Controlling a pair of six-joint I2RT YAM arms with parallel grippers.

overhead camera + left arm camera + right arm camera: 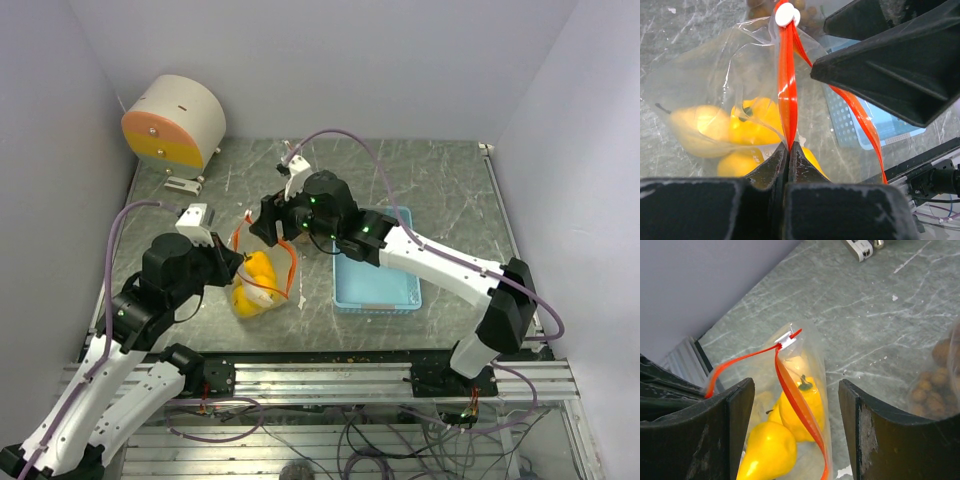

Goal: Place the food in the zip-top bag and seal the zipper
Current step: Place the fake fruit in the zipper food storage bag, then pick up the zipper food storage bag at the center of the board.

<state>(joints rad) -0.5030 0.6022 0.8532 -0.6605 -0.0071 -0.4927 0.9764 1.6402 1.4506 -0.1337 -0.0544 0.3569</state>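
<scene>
A clear zip-top bag (pixel 258 285) with a red zipper strip (pixel 786 85) lies on the table, its mouth open. Yellow fruits (pixel 752 122) sit inside it; they also show in the right wrist view (pixel 800 400). A white slider (pixel 786 340) sits at the far end of the zipper. My left gripper (pixel 235 262) is shut on the red zipper edge on the left side of the bag's mouth. My right gripper (pixel 272 218) hangs open above the bag's far end, jaws wide on either side of the zipper (pixel 795 390), touching nothing. A cluster of small brown balls (pixel 935 380) lies beside the bag.
A light blue tray (pixel 375 290) sits right of the bag, under the right arm. A round beige and orange device (pixel 175 122) stands at the back left. Walls close the table on three sides.
</scene>
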